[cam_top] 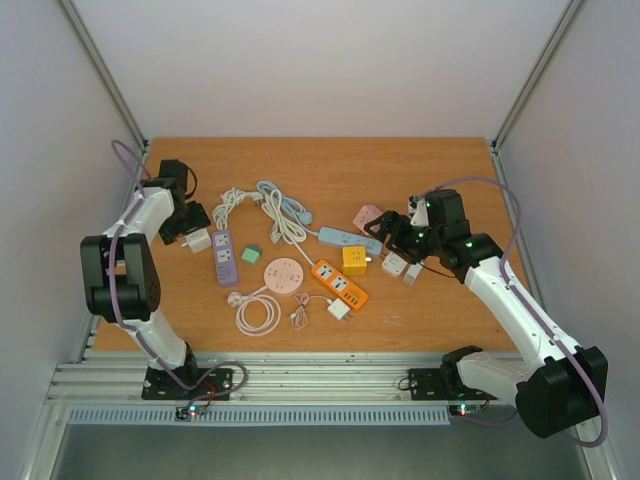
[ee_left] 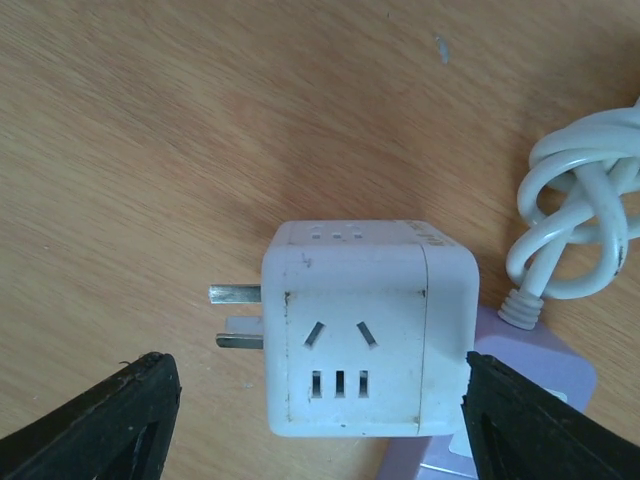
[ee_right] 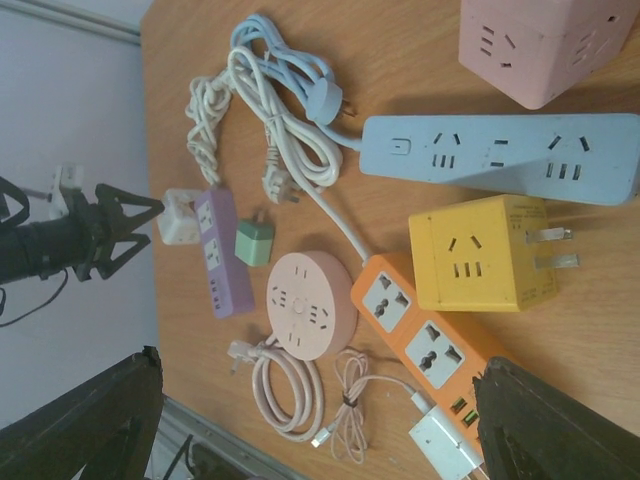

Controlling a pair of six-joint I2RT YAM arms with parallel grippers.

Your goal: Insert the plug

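Low in the left wrist view, the white cube plug (ee_left: 360, 330) lies on the table (ee_left: 150, 150), untouched, between the wide-spread jaws of the left gripper (ee_left: 318, 375): the grasp seems in hand, needing a square close on its sides.

We see a brown, wood-grained table (cam_top: 420, 170). On it we count a white cube (ee_left: 360, 330) with silver prongs (ee_left: 235, 295), a purple strip (cam_top: 224, 256), a mint-green charger (cam_top: 250, 254), a pale pink round socket (cam_top: 284, 275), an orange strip (cam_top: 340, 285) with white faces, a yellow cube (cam_top: 354, 259), a light blue strip (cam_top: 345, 238) and a pink cube (cam_top: 368, 215).
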